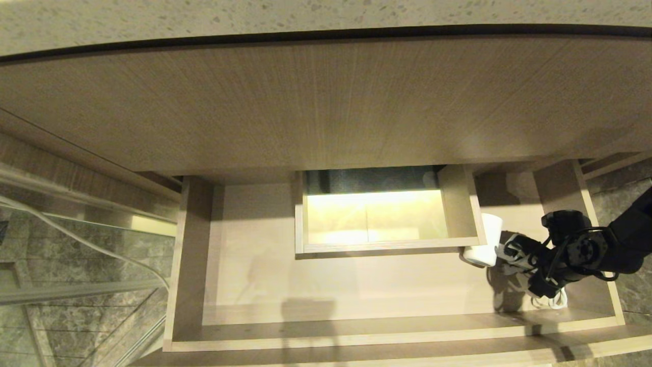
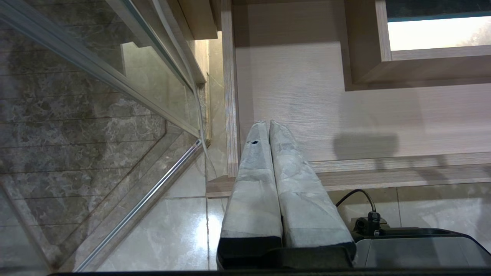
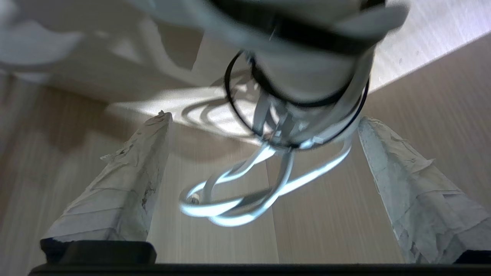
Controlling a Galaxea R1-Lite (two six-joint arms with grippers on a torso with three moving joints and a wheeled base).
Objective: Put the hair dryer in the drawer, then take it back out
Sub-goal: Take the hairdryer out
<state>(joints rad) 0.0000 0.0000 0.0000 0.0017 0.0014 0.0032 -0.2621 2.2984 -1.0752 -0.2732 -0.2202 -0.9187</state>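
The right claw [image 3: 264, 161] is wide open, its fingers [image 3: 126, 180] on both sides of the hair dryer [image 1: 484, 239], holding nothing. The dryer lies in the drawer [image 1: 356, 331] at about 3 o'clock. Its loose cord [image 3: 238, 191] could snag and get dragged. The left claw [image 2: 268, 126] waits, pressed closed.

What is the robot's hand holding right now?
Nothing. The right gripper has its fingers spread wide around the hair dryer lying in the drawer, not touching it.
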